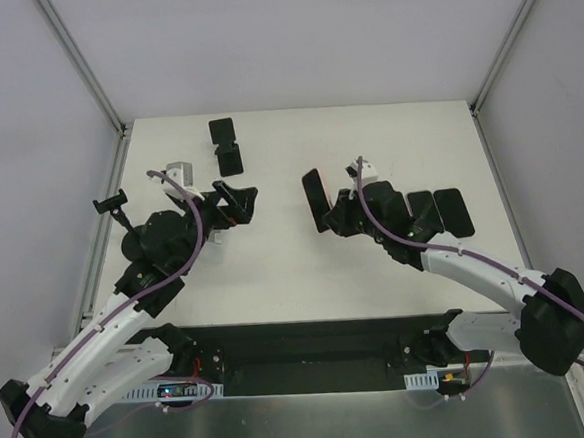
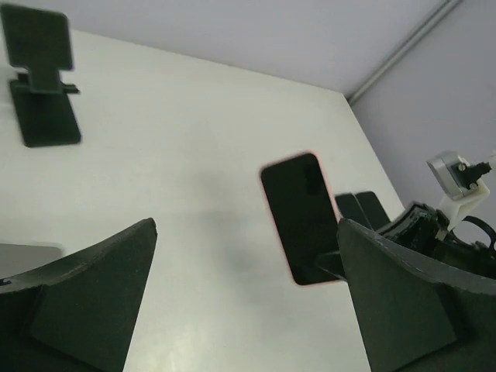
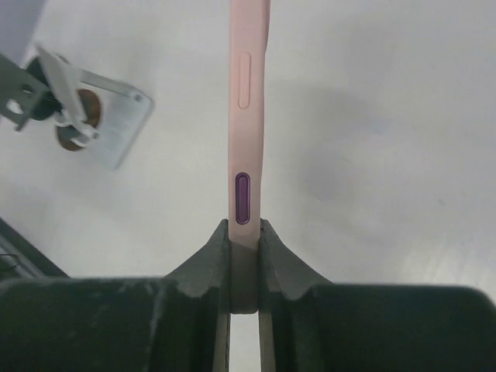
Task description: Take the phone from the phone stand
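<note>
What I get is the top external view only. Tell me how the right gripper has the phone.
Observer: The right gripper pinches the phone by its pink edge, right beside a purple side button.
Operator: Report the left gripper.
Observer: The left gripper is open, nothing between its fingers.
Operator: Describe the phone's front.
Observer: The screen is dark, rimmed in pink, and faces the left wrist camera.
</note>
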Controlling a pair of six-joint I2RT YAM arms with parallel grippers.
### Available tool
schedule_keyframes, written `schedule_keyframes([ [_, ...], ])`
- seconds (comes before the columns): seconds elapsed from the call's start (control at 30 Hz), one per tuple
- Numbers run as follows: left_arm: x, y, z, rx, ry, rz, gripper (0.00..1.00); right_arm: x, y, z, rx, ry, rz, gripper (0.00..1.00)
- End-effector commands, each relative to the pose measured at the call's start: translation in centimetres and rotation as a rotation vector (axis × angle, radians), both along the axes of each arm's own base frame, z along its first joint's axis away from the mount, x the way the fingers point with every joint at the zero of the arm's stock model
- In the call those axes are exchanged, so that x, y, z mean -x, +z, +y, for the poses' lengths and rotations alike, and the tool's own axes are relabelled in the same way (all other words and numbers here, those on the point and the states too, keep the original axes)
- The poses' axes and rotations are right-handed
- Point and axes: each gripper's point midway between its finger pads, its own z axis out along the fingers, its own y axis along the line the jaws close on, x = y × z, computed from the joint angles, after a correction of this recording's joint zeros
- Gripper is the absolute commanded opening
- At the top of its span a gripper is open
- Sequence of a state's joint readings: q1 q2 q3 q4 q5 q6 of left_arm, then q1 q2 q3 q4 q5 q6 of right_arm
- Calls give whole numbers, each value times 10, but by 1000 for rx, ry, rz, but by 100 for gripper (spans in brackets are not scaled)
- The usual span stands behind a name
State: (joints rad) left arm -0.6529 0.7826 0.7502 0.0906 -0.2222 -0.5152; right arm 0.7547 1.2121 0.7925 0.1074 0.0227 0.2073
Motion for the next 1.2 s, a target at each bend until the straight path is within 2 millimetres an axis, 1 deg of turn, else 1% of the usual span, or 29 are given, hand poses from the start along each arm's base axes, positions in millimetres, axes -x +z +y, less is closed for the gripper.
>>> schedule_keyframes([
  [0.0,0,-2,42,-163,135,-133,99,1,-2,-39,-32,-99,35,1],
  [0.03,1,-5,47,-180,150,-141,99,5,-7,-40,-54,-82,75,1],
  [0.07,3,-18,51,-207,156,-132,99,6,-13,-47,-55,-91,95,1],
  [0.1,6,-19,57,-224,162,-152,99,2,-20,-59,-48,-125,119,1],
  [0.13,8,-23,59,-239,161,-156,99,6,-31,-65,-41,-130,148,1],
  [0.17,10,-36,59,-267,150,-149,99,6,-37,-70,-39,-137,163,1],
  [0.2,12,-38,63,-295,149,-166,99,3,-42,-79,-42,-162,182,1],
  [0.23,13,-43,64,-312,145,-166,99,6,-52,-81,-44,-152,215,1],
  [0.27,14,-52,65,-348,139,-166,99,5,-56,-84,-48,-154,236,1],
  [0.3,14,-55,67,-361,141,-170,99,2,-61,-91,-55,-172,257,1],
  [0.33,13,-60,68,-379,145,-168,99,3,-67,-90,-62,-155,288,1],
  [0.37,12,-65,70,-397,154,-164,99,0,-71,-94,-63,-162,298,1],
  [0.4,11,-68,70,-409,153,-157,99,-2,-71,-94,-68,-156,300,1],
  [0.43,11,-69,69,-414,150,-156,99,-1,-76,-93,-74,-143,323,1],
  [0.6,8,-63,63,-433,123,-169,99,-9,-91,-101,-117,-177,366,1],
  [0.73,8,-62,64,-443,125,-174,99,-8,-107,-106,-101,-166,409,1],
  [0.9,7,-61,63,-451,118,-178,99,-8,-120,-120,-98,-203,447,1],
  [1.0,6,-62,62,-456,115,-174,99,-6,-126,-128,-92,-233,455,5],
  [1.07,5,-62,61,-458,111,-172,99,-5,-130,-136,-80,-258,466,13],
  [1.1,5,-62,61,-459,111,-173,99,-4,-132,-138,-72,-263,474,26],
  [1.13,5,-63,61,-462,110,-169,99,-4,-133,-140,-65,-271,477,30],
  [1.17,5,-63,60,-461,108,-171,99,-1,-136,-143,-46,-274,489,33],
])
